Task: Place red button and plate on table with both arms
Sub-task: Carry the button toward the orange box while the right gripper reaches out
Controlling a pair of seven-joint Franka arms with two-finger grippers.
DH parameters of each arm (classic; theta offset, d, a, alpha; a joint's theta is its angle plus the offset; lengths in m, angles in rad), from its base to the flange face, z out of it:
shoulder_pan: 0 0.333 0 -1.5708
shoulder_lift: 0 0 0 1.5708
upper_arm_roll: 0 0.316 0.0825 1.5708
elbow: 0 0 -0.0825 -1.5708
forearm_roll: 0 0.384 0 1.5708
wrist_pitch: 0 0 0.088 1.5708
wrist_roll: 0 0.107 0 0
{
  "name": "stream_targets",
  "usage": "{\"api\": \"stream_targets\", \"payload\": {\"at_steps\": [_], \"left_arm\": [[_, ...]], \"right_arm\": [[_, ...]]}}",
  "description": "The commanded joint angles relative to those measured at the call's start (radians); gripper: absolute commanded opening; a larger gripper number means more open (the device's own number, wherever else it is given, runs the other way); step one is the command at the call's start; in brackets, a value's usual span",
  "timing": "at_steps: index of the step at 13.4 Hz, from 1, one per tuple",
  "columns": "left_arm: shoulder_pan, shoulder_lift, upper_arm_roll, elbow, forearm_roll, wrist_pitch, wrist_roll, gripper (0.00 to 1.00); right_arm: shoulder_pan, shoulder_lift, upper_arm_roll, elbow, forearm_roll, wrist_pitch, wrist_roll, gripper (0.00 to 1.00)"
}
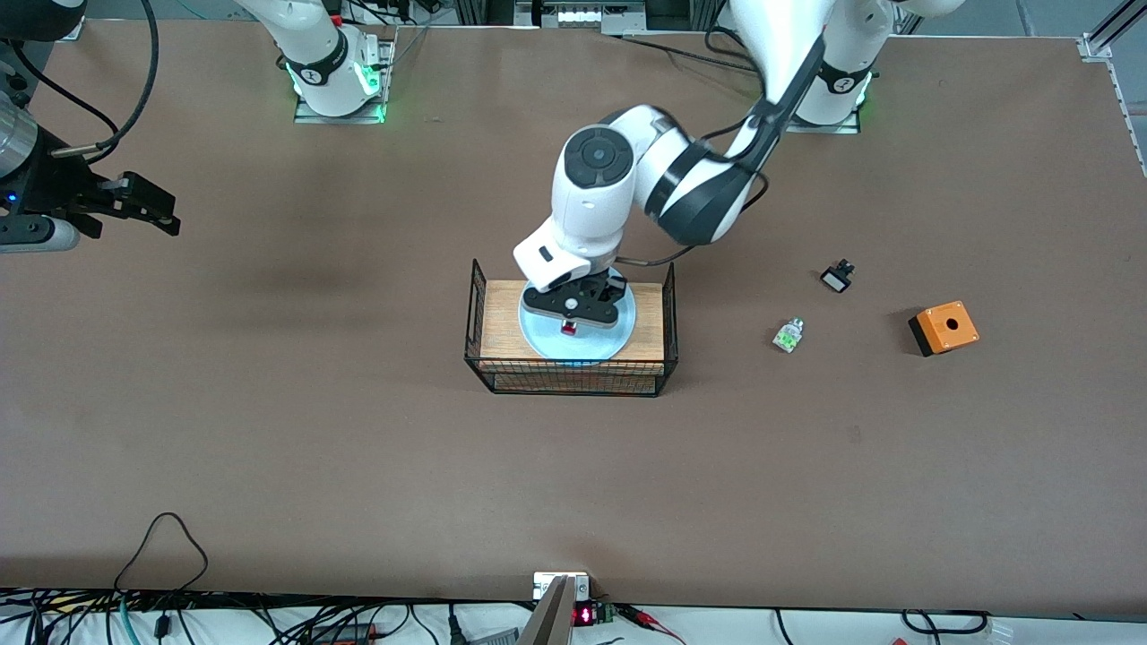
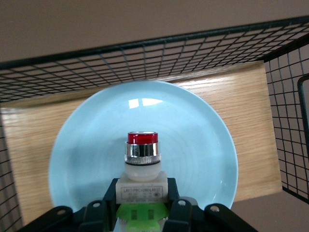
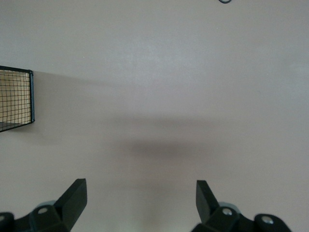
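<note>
The pale-blue plate [image 1: 618, 333] [image 2: 193, 140] lies on the wooden top of the black wire basket [image 1: 477, 345] in the middle of the brown table [image 1: 358, 466]. Over the plate is the red button [image 1: 569, 328] [image 2: 142, 154], held on its side, red cap pointing sideways, white-and-green body behind. My left gripper [image 1: 571, 318] [image 2: 143, 205] is down over the plate and shut on the button's block body. My right gripper [image 1: 159, 213] [image 3: 141, 195] hangs open with nothing between its fingers over bare table at the right arm's end.
Toward the left arm's end of the table lie a green-white part [image 1: 788, 335], a small black-and-white part [image 1: 837, 276] and an orange box [image 1: 944, 328]. The basket's wire walls [image 2: 145, 63] rise round the plate. A basket corner [image 3: 17, 101] shows in the right wrist view.
</note>
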Motion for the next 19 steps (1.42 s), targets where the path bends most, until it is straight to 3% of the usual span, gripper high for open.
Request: {"api": "stream_targets", "payload": {"at_steps": [1,3,7,12,15,19], "left_arm": [[0.032,-0.118,-0.002,-0.017,0.016,-0.16,0.004,0.22],[0.075,-0.166,0.007,-0.017,0.024,-0.262,0.074,0.22],[0.269,-0.194,0.003,-0.02,0.024,-0.408,0.43,0.22],[0.472,-0.16,0.004,-0.077,0.027,-0.489,0.76,0.22],[0.549,-0.119,0.006,-0.138,0.054,-0.38,0.869,0.22],[0.604,-0.113,0.006,-0.357,0.165,-0.032,0.948,0.22]], "right_arm": [[-0.004,-0.001,0.001,0.011,0.002,-0.011,-0.022,1.0],[-0.001,-0.005,0.0,0.009,-0.001,-0.014,-0.019,1.0],[0.008,-0.002,0.009,0.011,0.037,-0.013,0.13,1.0],[0.19,0.004,0.009,0.011,0.078,-0.01,0.514,1.0],[0.342,0.042,0.009,0.012,0.077,0.007,0.717,1.0],[0.486,0.131,0.008,0.059,0.078,0.079,0.983,1.0]]}}
